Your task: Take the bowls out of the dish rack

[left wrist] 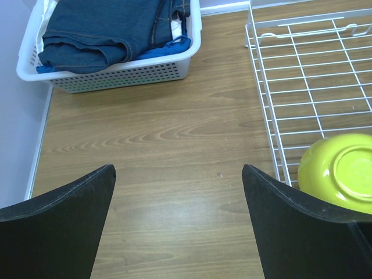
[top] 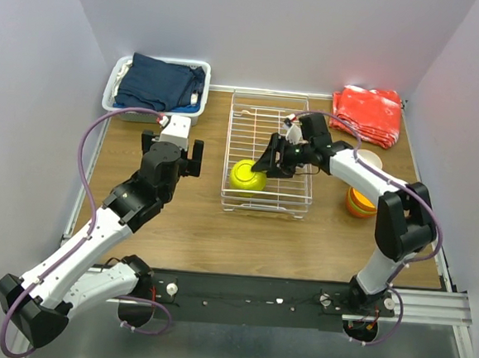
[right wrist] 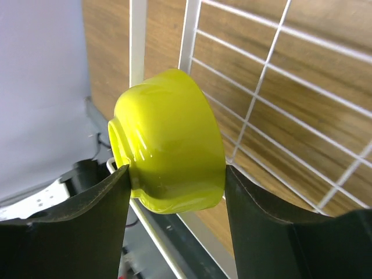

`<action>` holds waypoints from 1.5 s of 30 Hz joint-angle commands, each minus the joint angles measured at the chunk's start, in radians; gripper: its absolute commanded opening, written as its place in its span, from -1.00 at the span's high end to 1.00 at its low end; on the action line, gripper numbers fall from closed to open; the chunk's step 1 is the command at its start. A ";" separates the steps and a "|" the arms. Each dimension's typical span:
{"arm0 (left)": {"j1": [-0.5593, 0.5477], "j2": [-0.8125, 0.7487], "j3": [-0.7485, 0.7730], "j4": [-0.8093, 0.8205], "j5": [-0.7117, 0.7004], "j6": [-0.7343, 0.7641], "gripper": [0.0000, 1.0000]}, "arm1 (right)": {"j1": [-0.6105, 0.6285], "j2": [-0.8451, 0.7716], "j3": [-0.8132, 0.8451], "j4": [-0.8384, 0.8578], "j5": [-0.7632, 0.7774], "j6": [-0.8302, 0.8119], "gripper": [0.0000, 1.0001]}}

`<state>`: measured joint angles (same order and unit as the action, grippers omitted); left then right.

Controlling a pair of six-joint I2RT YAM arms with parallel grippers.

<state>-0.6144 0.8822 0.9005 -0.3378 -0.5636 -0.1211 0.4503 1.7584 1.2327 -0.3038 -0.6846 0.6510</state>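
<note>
From above, the white wire-grid dish rack (top: pixel 273 119) sits mid-table. A glossy yellow-green round bowl (top: pixel 247 177) lies in its near-left corner, with the right gripper (top: pixel 265 166) clamped on it. The left gripper (top: pixel 173 143) hovers left of the rack, spread wide. Stacked orange bowls (top: pixel 358 205) stand on the table right of the rack.

The left wrist view shows its fingers (left wrist: pixel 70 221) far apart over the wooden tabletop (left wrist: pixel 174 128), holding nothing.

In the right wrist view, both fingers press opposite sides of the yellow-green bowl, which is upside down over the rack wires.
</note>
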 commanded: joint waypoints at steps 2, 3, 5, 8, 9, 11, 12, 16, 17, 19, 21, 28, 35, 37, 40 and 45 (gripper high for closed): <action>0.008 0.004 -0.009 0.026 0.053 -0.005 -0.98 | 0.008 -0.074 0.103 -0.170 0.221 -0.178 0.55; 0.008 0.011 -0.008 0.028 0.062 -0.006 -0.98 | 0.007 -0.083 0.111 -0.182 0.285 -0.216 0.56; 0.008 0.017 -0.006 0.023 0.082 -0.012 -0.98 | 0.008 -0.097 0.117 -0.198 0.333 -0.254 0.56; 0.008 0.029 -0.002 0.019 0.103 -0.021 -0.98 | 0.008 -0.132 0.122 -0.196 0.424 -0.333 0.56; 0.008 0.037 0.000 0.016 0.116 -0.025 -0.98 | 0.010 -0.148 0.114 -0.189 0.468 -0.374 0.56; 0.011 0.040 0.002 0.014 0.129 -0.034 -0.98 | 0.018 -0.181 0.106 -0.164 0.517 -0.419 0.56; 0.013 0.043 0.002 0.014 0.143 -0.038 -0.98 | 0.022 -0.192 0.102 -0.156 0.564 -0.462 0.57; 0.024 0.047 0.003 0.014 0.194 -0.063 -0.98 | 0.085 -0.255 0.056 -0.082 0.678 -0.598 0.60; 0.027 0.046 0.005 0.014 0.206 -0.069 -0.98 | 0.103 -0.267 0.044 -0.066 0.718 -0.629 0.62; 0.044 0.052 0.005 0.016 0.253 -0.093 -0.98 | 0.164 -0.303 0.028 -0.022 0.813 -0.723 0.61; 0.057 0.063 0.011 0.013 0.290 -0.110 -0.98 | 0.206 -0.336 -0.016 0.020 0.903 -0.799 0.61; 0.140 0.162 0.115 -0.078 0.491 -0.201 -0.98 | 0.408 -0.402 -0.189 0.291 1.184 -1.007 0.54; 0.160 0.282 0.345 -0.272 0.599 -0.290 -0.98 | 0.557 -0.402 -0.412 0.695 1.410 -1.275 0.54; 0.162 0.319 0.383 -0.300 0.613 -0.313 -0.98 | 0.593 -0.392 -0.440 0.796 1.462 -1.343 0.53; 0.162 0.371 0.455 -0.362 0.632 -0.333 -0.98 | 0.646 -0.364 -0.493 0.958 1.525 -1.456 0.54; 0.163 0.440 0.531 -0.409 0.696 -0.325 -0.98 | 0.692 -0.291 -0.564 1.259 1.594 -1.674 0.53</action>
<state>-0.4572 1.2686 1.3758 -0.6456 0.0353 -0.4294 1.1076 1.4097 0.7063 0.5694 0.7773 -0.7883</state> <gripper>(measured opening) 0.991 0.678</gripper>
